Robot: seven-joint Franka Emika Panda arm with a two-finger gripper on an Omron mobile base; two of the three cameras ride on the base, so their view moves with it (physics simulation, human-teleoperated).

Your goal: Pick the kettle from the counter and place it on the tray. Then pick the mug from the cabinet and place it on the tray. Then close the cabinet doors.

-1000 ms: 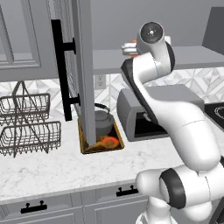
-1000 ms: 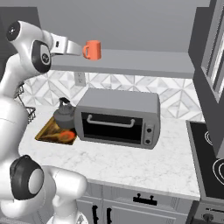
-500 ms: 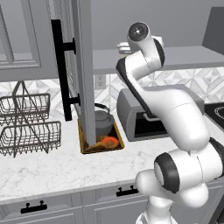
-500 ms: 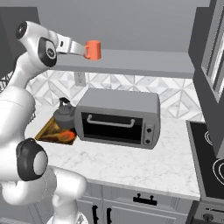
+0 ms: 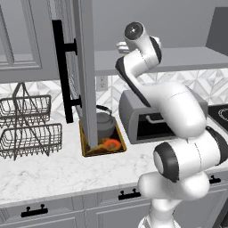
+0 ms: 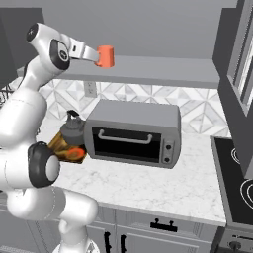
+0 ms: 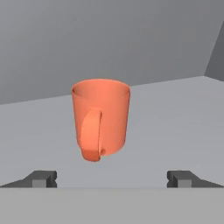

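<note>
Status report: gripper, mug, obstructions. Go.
Gripper open, lined up on mug, not gripping. Mug upright on cabinet shelf, handle toward hand. Kettle on tray. Nothing between fingertips and mug.

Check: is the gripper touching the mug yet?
Apart. In the hand view the open gripper has both fingertips spread wide, with bare shelf between them and the mug, which stands upright ahead of them.
</note>
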